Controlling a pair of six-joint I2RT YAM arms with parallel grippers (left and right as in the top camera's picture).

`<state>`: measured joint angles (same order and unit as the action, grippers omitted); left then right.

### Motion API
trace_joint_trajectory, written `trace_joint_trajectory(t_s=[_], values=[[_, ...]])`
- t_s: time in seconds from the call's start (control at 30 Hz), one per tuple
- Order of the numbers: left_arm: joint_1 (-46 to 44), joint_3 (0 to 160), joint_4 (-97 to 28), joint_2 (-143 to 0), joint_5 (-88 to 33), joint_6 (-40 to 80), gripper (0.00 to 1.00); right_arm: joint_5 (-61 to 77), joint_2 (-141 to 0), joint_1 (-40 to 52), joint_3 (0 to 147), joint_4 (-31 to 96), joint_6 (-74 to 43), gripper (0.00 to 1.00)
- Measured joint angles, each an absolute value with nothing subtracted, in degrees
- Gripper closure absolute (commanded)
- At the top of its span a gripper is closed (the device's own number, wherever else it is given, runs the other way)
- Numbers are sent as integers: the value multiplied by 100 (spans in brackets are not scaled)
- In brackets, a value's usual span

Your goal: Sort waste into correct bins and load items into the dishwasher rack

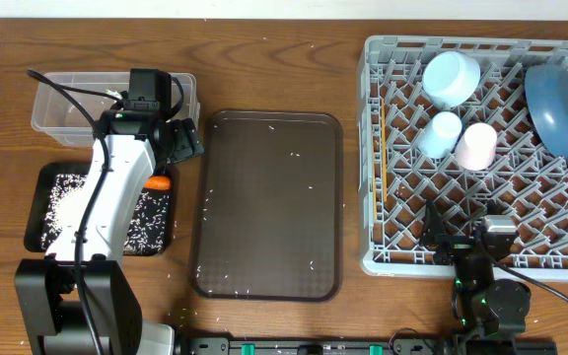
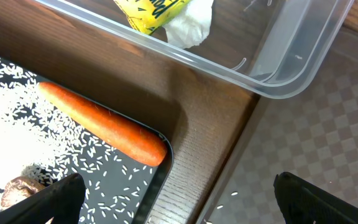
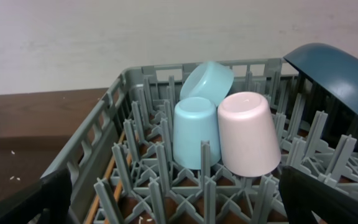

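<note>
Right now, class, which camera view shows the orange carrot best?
The left wrist view: the carrot lies whole and close up across a corner of the black tray, among rice grains. Overhead shows only its orange tip beside the left arm. The right wrist view misses it.

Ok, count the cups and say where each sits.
2. The light-blue cup stands upside down near the middle of the rack; the pale pink cup, also inverted, is right beside it.
</note>
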<state>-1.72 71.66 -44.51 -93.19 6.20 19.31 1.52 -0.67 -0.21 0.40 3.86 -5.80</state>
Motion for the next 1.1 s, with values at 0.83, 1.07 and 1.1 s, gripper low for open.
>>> trace_joint_trajectory(t_s=[0.83, 1.07, 1.1], values=[[-172, 7166, -4453, -9319, 620, 1931, 2, 152, -67, -21, 40, 386, -580, 1], [-158, 7166, -4453, -9319, 1050, 1931, 2, 152, -67, -21, 40, 388, -580, 1], [-152, 7166, -4453, -9319, 1144, 1931, 2, 152, -67, -21, 40, 386, -580, 1]])
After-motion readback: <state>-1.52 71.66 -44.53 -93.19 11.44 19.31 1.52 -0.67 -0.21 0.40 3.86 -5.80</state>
